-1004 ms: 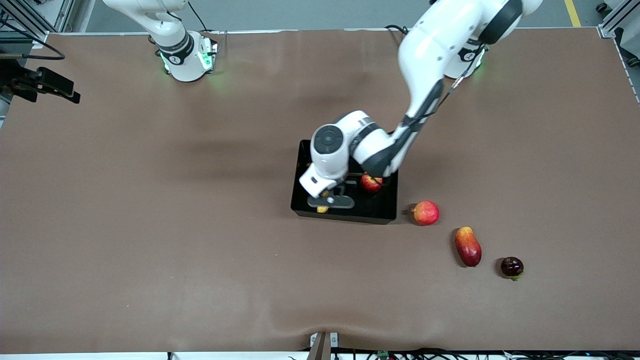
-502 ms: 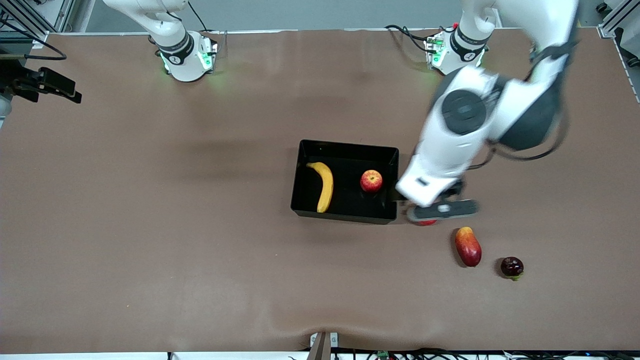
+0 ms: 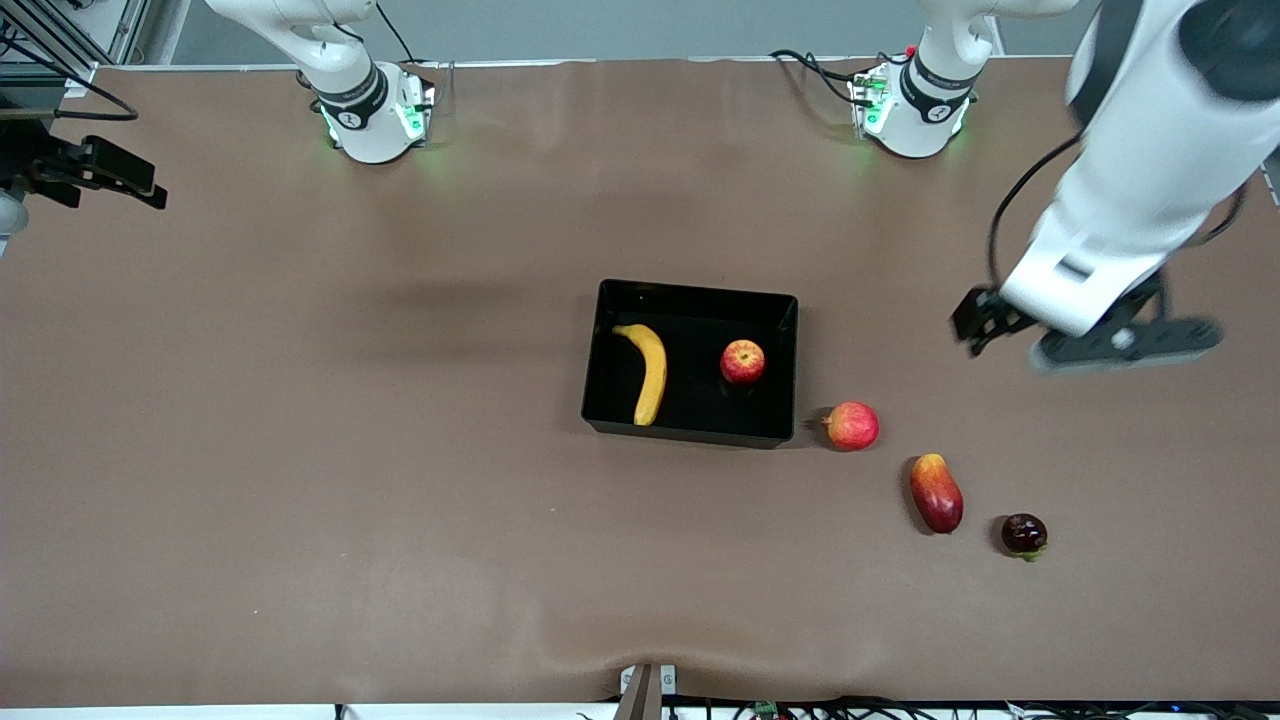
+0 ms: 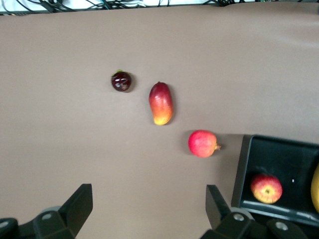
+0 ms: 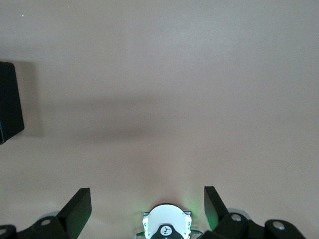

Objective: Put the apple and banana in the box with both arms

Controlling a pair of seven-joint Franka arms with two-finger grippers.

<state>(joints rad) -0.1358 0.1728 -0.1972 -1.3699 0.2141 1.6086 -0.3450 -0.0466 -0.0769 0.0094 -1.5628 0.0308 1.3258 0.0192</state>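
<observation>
Brown cloth covers the whole surface [image 3: 300, 450], and the box [image 3: 690, 295] sits near its middle. Inside, the banana [image 3: 648, 372] lies with its long axis running from the bases' edge toward the front camera, its curved stem end pointing to the bases. The apple [image 3: 743, 362] rests beside it, toward my left arm's end, dimple up.

My left hand [image 3: 1090, 345] hangs released over bare cloth at that end, fingers [image 4: 79, 206] spread wide, holding nothing. A second ago it was low in the box over the banana; now it has swung clear. My right hand [image 5: 144, 209] waits, probably high near its base, fingers apart and empty.
</observation>
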